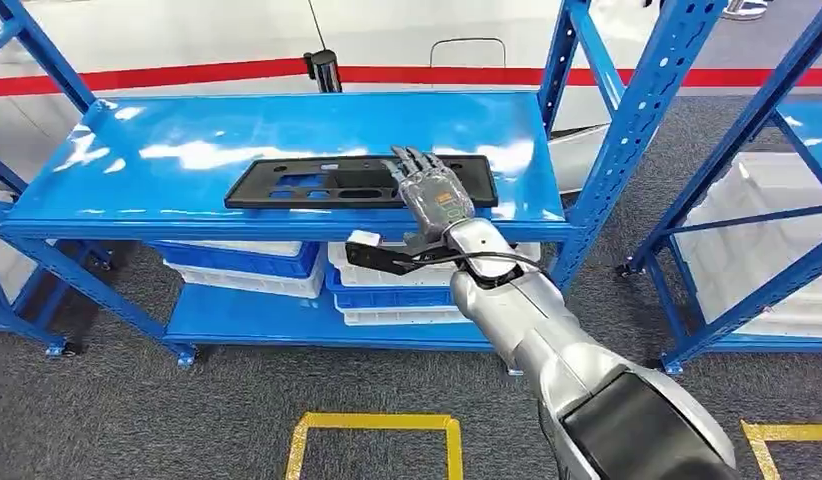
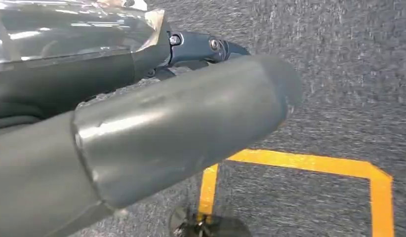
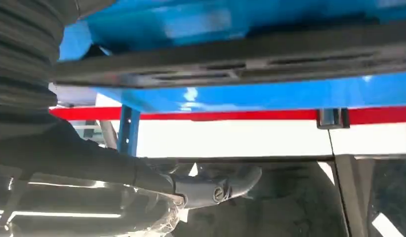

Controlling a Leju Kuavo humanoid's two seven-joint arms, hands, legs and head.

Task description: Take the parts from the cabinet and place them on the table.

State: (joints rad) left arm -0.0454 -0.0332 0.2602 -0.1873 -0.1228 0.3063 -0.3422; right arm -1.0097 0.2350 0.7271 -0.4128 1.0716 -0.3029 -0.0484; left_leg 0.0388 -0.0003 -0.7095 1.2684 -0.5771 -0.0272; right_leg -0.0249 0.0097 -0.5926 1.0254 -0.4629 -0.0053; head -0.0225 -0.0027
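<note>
My right hand [image 1: 433,195] is at the black part [image 1: 327,182], fingers stretched out over its right half; nothing is gripped. The part is a long, flat black plate with cut-outs. It lies on the top shelf [image 1: 187,150] of the blue rack, near the front edge. Its long axis runs left to right, along the shelf front, with the right end a touch farther back than the left.

A blue upright [image 1: 637,110] stands just right of my arm, and a second blue rack [image 1: 777,180] stands beyond it. On the lower shelf are blue and white bins [image 1: 257,265], stacked, directly under the part. Behind the rack a red stripe [image 1: 187,75] runs along the white wall. Yellow floor marks [image 1: 372,425] sit on the grey carpet before me.

From my right wrist, the part [image 3: 230,54] shows as a dark bar against the blue shelf.

My left hand [image 2: 142,133] hangs over the carpet near a yellow line [image 2: 309,163]; whether its fingers are curled I cannot tell.
</note>
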